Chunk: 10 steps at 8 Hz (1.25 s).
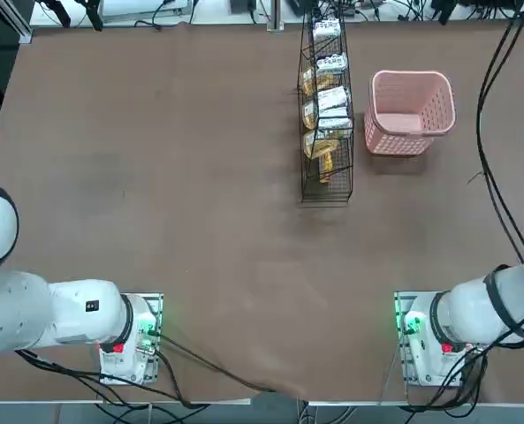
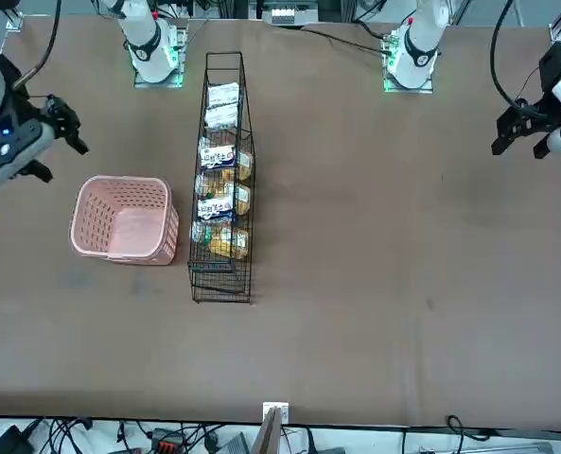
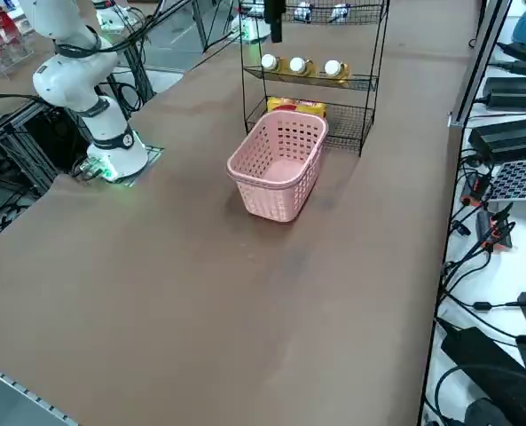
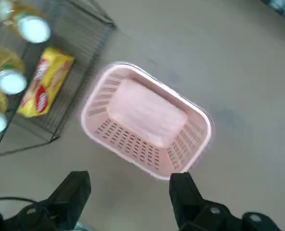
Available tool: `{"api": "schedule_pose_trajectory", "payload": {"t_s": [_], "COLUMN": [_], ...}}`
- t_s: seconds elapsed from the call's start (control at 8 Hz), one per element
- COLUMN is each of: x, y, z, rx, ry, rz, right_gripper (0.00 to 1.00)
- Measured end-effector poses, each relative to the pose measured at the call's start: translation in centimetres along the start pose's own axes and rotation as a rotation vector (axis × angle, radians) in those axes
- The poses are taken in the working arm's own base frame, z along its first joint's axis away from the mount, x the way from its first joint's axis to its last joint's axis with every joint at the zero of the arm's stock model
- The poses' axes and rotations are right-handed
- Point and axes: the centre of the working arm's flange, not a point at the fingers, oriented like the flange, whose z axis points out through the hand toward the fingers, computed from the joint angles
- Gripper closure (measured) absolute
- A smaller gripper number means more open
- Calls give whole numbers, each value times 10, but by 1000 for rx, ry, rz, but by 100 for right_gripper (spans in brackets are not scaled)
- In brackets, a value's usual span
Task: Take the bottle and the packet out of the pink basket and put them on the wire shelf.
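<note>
One pink basket (image 1: 409, 110), one wire shelf (image 1: 325, 115), and three white-capped bottles (image 3: 296, 65) visible on it.

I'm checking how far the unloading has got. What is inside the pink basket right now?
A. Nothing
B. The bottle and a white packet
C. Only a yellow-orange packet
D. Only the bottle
A: the pink basket shows only its bare pink floor in the wrist and overhead views, while bottles and packets sit on the wire shelf, and the right gripper hangs open above the basket, holding nothing.
</note>
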Motion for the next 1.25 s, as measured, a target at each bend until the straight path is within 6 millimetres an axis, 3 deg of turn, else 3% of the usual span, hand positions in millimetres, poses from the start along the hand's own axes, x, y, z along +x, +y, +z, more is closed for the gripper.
{"api": "schedule_pose_trajectory", "payload": {"t_s": [0.38,0.75,1.25], "x": [-18,-34,-34], "y": [9,27,23], "z": [12,3,2], "rx": [-21,-10,33], "ry": [15,52,74], "rz": [241,336,450], "right_gripper": [0,0,0]}}
